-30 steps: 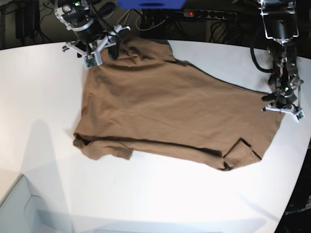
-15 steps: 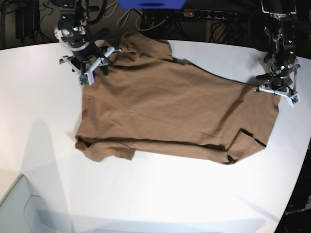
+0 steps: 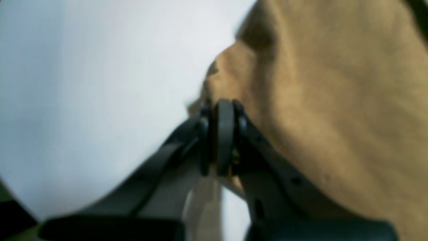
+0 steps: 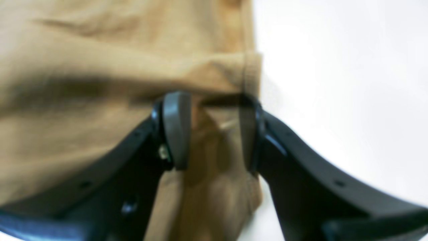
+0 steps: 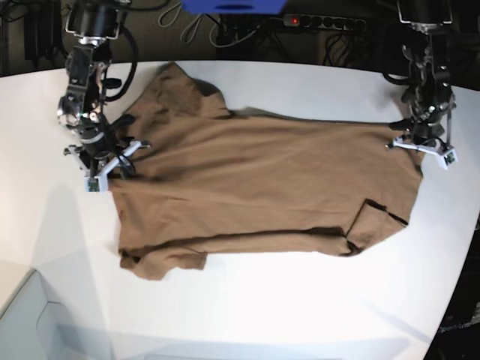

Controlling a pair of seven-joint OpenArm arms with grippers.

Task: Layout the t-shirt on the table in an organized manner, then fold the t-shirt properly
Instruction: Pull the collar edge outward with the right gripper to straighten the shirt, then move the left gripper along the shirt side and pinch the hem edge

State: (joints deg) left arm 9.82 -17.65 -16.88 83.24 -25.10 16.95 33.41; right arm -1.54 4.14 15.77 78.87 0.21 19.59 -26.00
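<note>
The tan-brown t-shirt [image 5: 255,187] lies stretched across the middle of the white table [image 5: 247,307], running from near the left edge to near the right edge, one sleeve poking toward the far edge and the near hem doubled under itself in a long fold. The left gripper [image 5: 420,146] sits at the shirt's left end, and its wrist view shows the pads pressed tight together on a pinch of cloth at the shirt's border [image 3: 234,83], bare tabletop [image 3: 83,83] beside it. The right gripper [image 5: 105,161] is at the shirt's right end; from its own camera the two pads [image 4: 175,130] stand apart with a bunched edge of fabric [image 4: 214,77] lying between and over them, so it looks parted rather than clamped, and I cannot tell whether it has any real hold. That is the worry: if the left arm pulls outward while the other end is loose, the whole shirt will probably slide toward the left edge instead of flattening. The tucked near hem and the folded flap near the right corner also look likely to get pressed in as creases unless someone opens them before folding starts. A thin pinch could slip out too.
</note>
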